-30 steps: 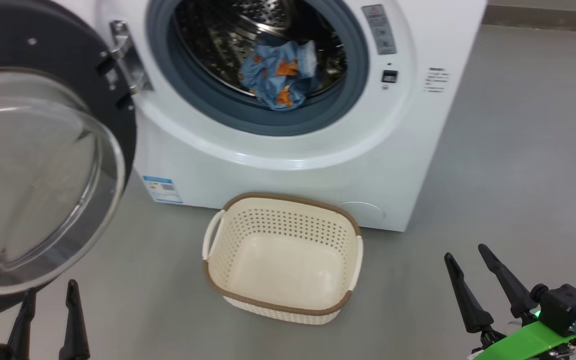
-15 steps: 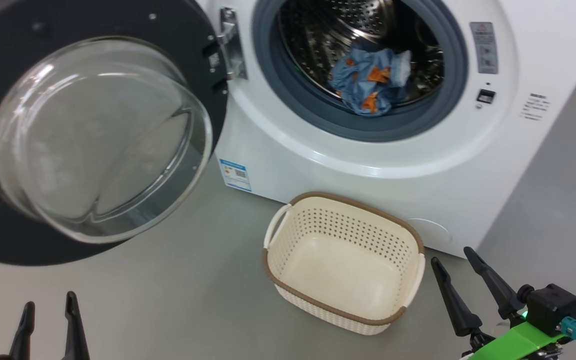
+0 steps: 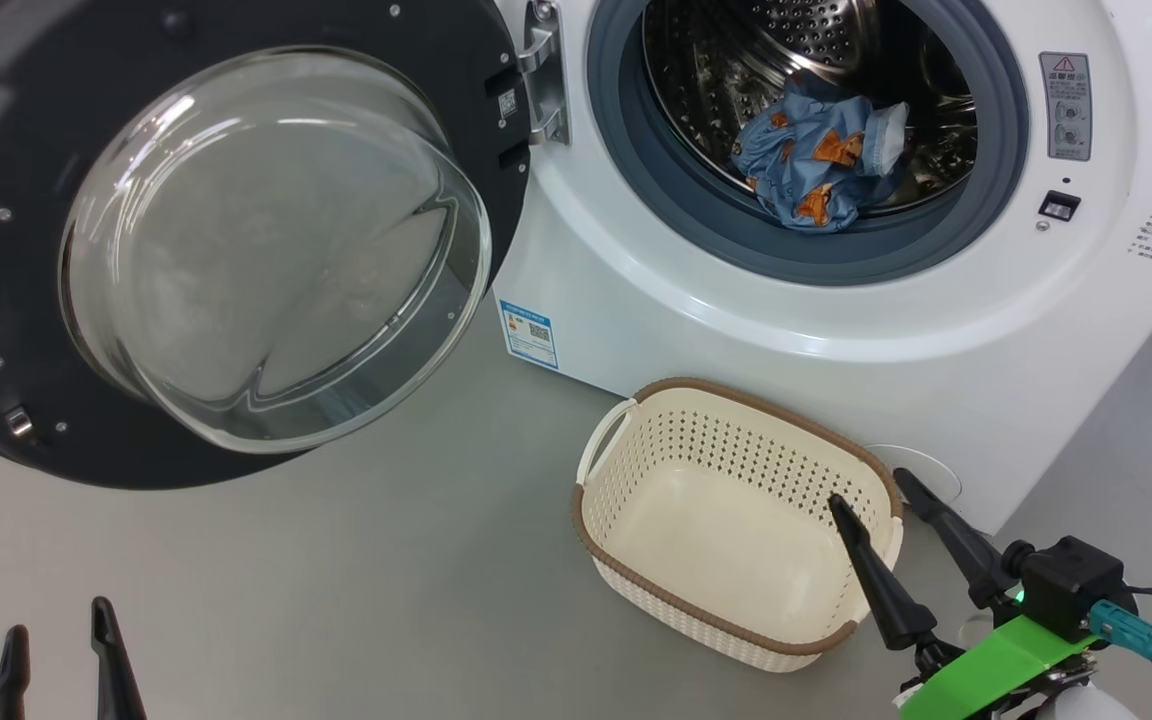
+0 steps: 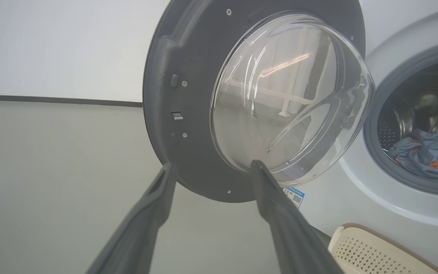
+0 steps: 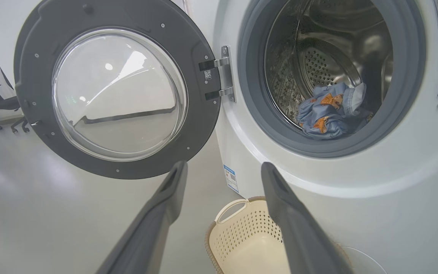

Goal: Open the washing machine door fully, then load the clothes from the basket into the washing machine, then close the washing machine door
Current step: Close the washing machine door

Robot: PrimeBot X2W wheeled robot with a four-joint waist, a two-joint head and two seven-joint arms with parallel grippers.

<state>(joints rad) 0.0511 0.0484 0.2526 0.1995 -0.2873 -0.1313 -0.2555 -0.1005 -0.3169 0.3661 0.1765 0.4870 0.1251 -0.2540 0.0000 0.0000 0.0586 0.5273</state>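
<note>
Head view: left fingers (image 3: 108, 660) half below the bottom edge.

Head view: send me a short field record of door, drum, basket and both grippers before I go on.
door: round black-ringed glass-bowl washing machine door, standing wide open on the left
machine: white front-loading washing machine, drum exposed
load: light blue orange-printed clothes, bunched inside drum
basket: cream perforated plastic basket, empty, on floor before machine
left gripper: open, empty
right gripper: open, empty, by basket's right end
</note>
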